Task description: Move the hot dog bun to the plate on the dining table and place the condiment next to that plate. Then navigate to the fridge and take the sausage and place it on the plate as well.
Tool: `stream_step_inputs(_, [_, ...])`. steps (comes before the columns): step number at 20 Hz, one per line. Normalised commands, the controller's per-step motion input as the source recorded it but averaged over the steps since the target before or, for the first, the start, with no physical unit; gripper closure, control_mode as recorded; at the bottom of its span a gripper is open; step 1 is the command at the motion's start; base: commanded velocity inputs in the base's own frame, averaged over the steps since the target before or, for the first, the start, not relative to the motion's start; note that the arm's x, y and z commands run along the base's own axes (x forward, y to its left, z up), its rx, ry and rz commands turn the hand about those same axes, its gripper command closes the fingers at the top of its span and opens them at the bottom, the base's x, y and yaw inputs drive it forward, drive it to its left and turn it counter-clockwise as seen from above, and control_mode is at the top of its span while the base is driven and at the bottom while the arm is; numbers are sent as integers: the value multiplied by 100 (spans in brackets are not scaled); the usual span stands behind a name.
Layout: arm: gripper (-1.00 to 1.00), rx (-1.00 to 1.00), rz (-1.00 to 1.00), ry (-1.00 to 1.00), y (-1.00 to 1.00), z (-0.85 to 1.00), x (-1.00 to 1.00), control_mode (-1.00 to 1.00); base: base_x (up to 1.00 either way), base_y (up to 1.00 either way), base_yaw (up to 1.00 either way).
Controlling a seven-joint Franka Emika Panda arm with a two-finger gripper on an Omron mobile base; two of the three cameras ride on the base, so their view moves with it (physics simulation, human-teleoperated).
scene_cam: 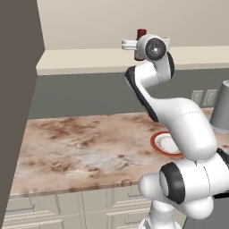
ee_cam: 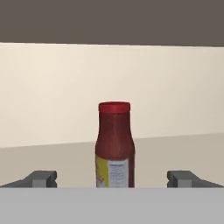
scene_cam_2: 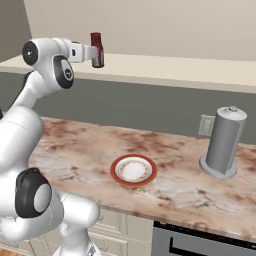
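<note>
While the condiment (ee_cam: 114, 145) stands upright on the pale shelf (scene_cam_2: 175, 70) between the released, wide-spread fingers (ee_cam: 42, 178), a slightly off-centre closing could tip it or knock it back toward the wall, and its base is cut off in the hand view, leaving the depth uncertain.

Marbled counter (scene_cam_2: 165, 192), cream shelf (scene_cam_2: 190, 70), grey backsplash (scene_cam_2: 150, 107).

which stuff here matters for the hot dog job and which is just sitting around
Job:
- condiment bottle, upright on the ledge
- end effector, open, lined up on the bottle

Lying about:
- red-rimmed plate on the counter
- grey canister
- wall outlet
</note>
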Motion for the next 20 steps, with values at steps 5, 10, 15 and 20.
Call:
stream_step_inputs(5, [-100,0,0,0,-9,-9,16,-100,0,0,0])
stream_step_inputs(10, [-100,0,0,0,0,-3,21,-100,0,0,0])
stream_step_inputs(15, [-100,0,0,0,0,-6,16,-100,0,0,0])
stream_step_inputs(20, [-100,0,0,0,0,-5,16,-100,0,0,0])
